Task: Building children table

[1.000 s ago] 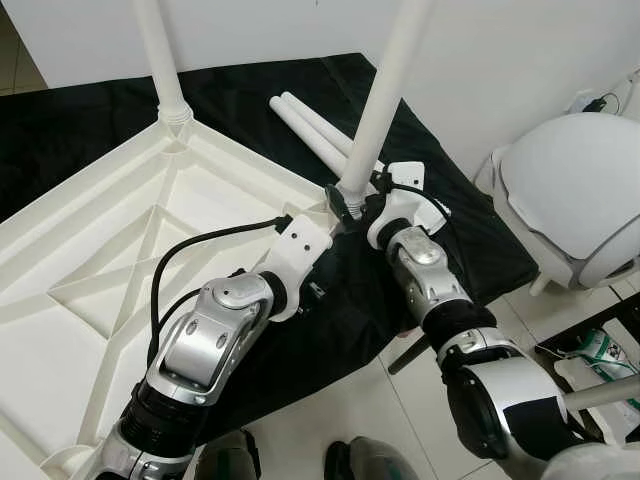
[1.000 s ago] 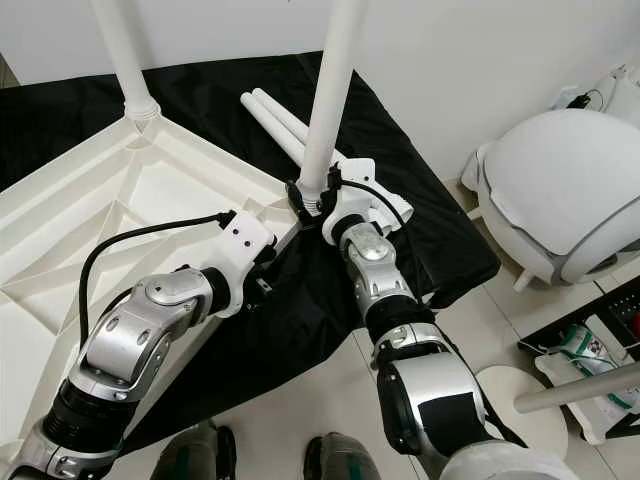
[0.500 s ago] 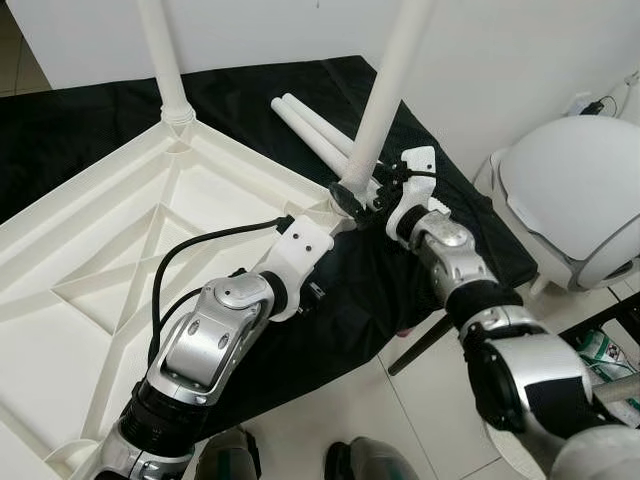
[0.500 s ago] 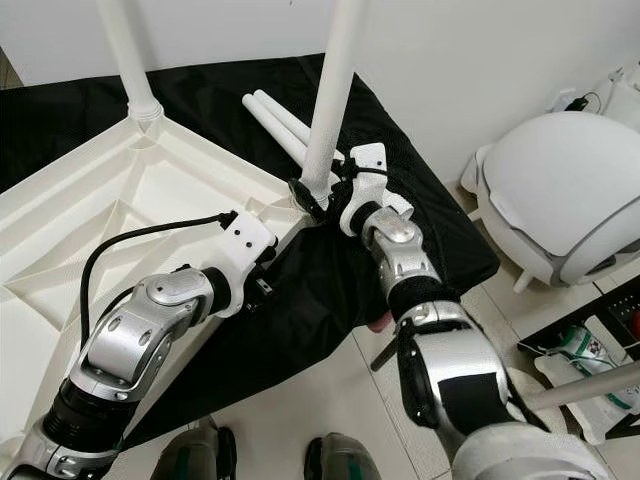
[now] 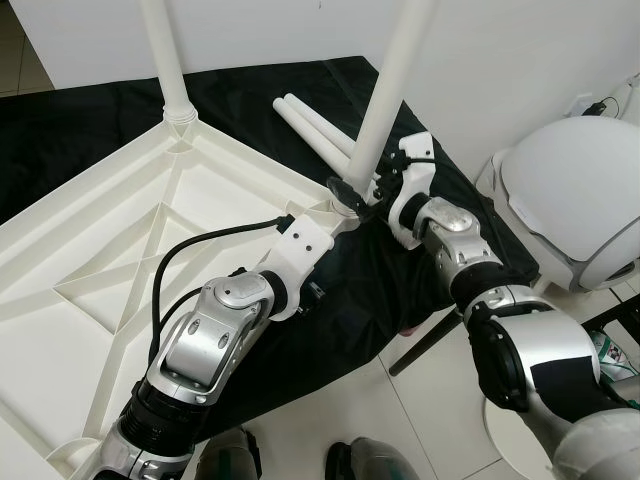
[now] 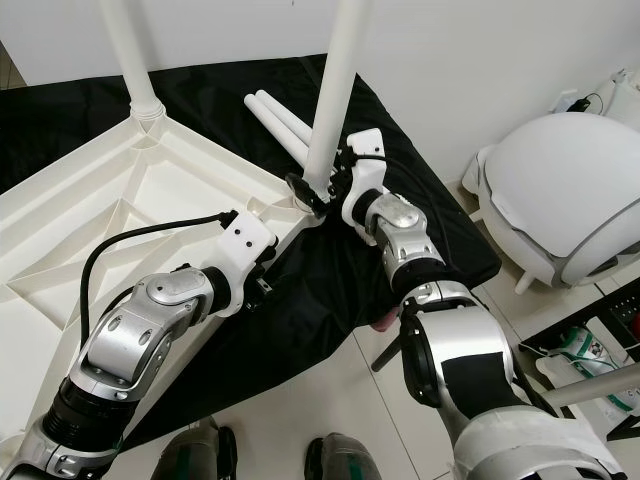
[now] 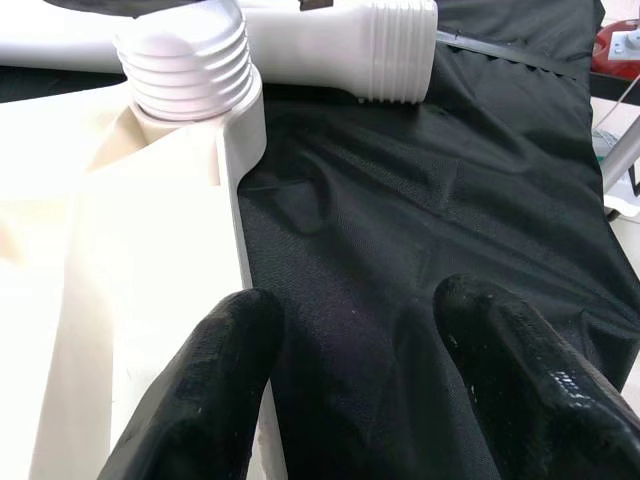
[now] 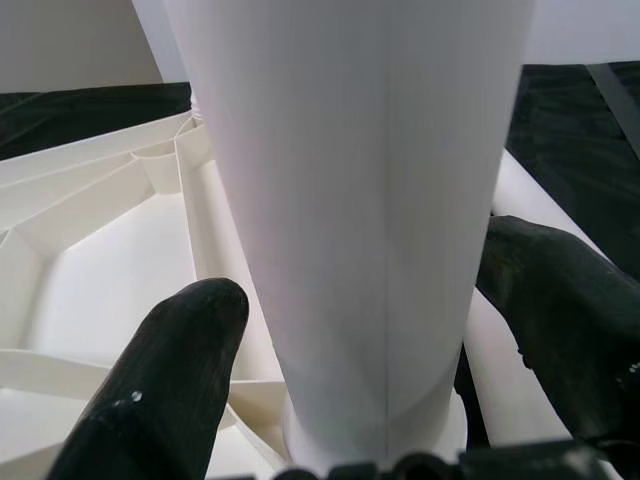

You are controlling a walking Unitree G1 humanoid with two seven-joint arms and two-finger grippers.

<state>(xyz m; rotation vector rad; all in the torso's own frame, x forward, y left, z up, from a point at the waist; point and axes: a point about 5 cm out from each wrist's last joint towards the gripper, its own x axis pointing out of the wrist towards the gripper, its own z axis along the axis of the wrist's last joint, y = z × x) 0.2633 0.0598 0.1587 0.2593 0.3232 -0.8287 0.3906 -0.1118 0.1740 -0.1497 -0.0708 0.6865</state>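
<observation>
The white table top [image 5: 100, 250] lies upside down on a black cloth [image 5: 400, 270]. Two white legs stand in its corner sockets: a far one [image 5: 165, 60] and a nearer one [image 5: 390, 90]. My right gripper [image 5: 355, 192] is at the foot of the nearer leg [image 8: 350, 200], and its fingers [image 8: 170, 370] stand open around that leg. My left gripper [image 7: 350, 380] is open, low over the cloth beside the table's edge [image 7: 150, 250], just short of the threaded socket [image 7: 190, 60]. Two loose legs [image 5: 310, 125] lie on the cloth behind.
A white domed object [image 5: 580, 200] stands on the tiled floor at the right. A dark bar [image 5: 420, 345] juts from under the cloth's edge. My feet [image 5: 350, 465] are at the bottom. A white wall [image 5: 500, 60] closes the back.
My right wrist has turned around the foot of the nearer leg and its forearm has swung rightward. The left arm has stayed where it was.
</observation>
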